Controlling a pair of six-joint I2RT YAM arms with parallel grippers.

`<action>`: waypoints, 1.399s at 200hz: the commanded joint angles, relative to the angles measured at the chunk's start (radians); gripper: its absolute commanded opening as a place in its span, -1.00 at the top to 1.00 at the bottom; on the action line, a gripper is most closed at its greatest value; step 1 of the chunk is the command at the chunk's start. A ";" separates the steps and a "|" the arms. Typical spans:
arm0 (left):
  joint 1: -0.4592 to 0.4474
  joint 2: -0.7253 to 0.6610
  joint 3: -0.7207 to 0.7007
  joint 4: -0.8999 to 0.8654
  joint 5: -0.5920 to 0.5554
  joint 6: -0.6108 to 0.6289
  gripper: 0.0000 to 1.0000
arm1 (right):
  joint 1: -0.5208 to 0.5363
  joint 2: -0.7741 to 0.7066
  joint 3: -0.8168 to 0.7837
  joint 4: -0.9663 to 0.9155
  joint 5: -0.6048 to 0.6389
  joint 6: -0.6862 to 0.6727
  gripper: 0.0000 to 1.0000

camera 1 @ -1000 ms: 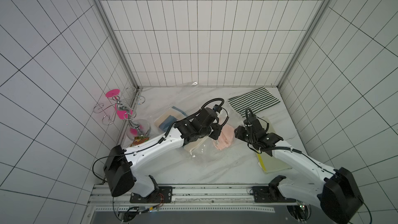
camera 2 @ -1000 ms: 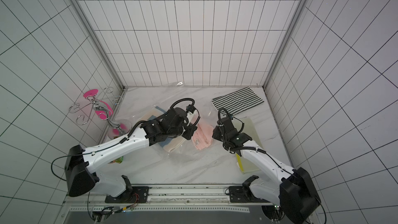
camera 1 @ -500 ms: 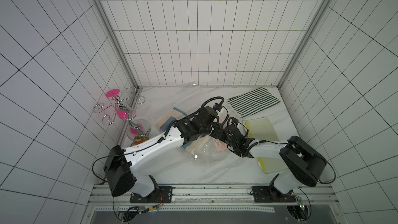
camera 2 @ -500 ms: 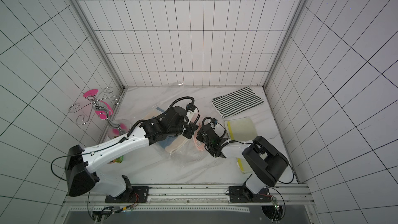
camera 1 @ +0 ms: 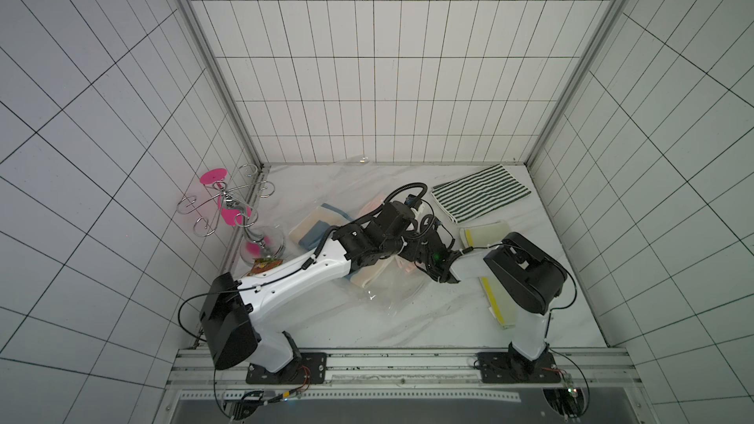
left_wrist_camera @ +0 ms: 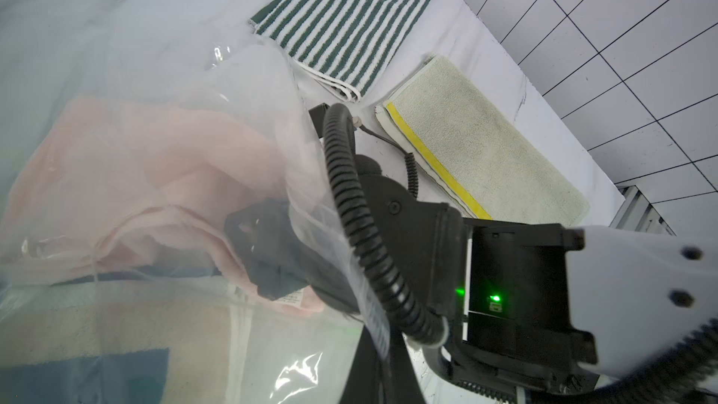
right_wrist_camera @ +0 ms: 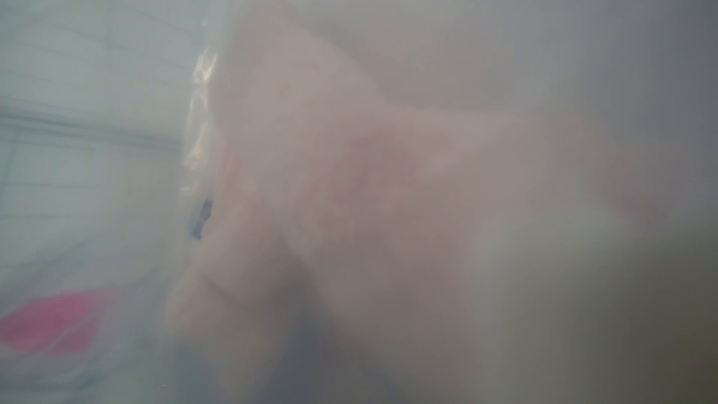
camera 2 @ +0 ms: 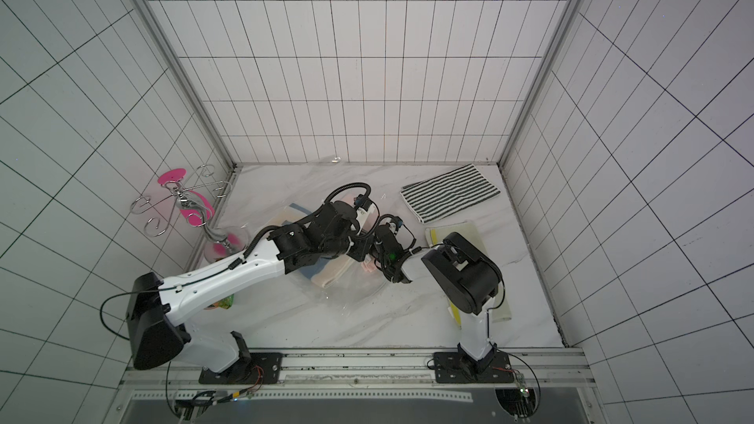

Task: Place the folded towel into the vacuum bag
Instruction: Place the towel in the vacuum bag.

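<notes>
Two spare towels lie on tabletop (camera 1: 408,328) outside vacuum bag (camera 1: 391,291): striped towel (camera 1: 481,193), yellow-edged towel (left_wrist_camera: 481,157). Pink towel (left_wrist_camera: 155,172) inside bag. Right pincer (left_wrist_camera: 268,254) in bag mouth, against pink towel; film blurs jaws, grip cannot be told. Left pincer (camera 1: 421,212) closed; what it pinches is hidden.

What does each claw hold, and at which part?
The left claw seems to pinch the vacuum bag at its raised mouth edge. The right claw is inside the bag at the pink towel; a grip cannot be told.
</notes>
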 commanded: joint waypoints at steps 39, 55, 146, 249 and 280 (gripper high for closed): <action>-0.052 0.000 0.002 0.013 0.072 -0.001 1.00 | -0.044 0.098 0.238 0.059 -0.233 -0.085 0.72; -0.051 0.001 0.001 0.006 0.071 -0.001 1.00 | -0.053 0.090 0.254 0.070 -0.253 -0.118 0.75; -0.050 0.012 0.010 -0.012 0.066 0.001 1.00 | -0.090 0.114 0.293 -0.230 -0.221 -0.139 0.43; -0.113 -0.037 -0.016 -0.025 0.162 0.003 1.00 | -0.098 -0.268 -0.071 -0.381 -0.077 -0.162 0.02; -0.106 -0.099 -0.067 -0.010 0.084 -0.008 1.00 | -0.010 -0.465 -0.107 -0.472 -0.052 -0.254 -0.08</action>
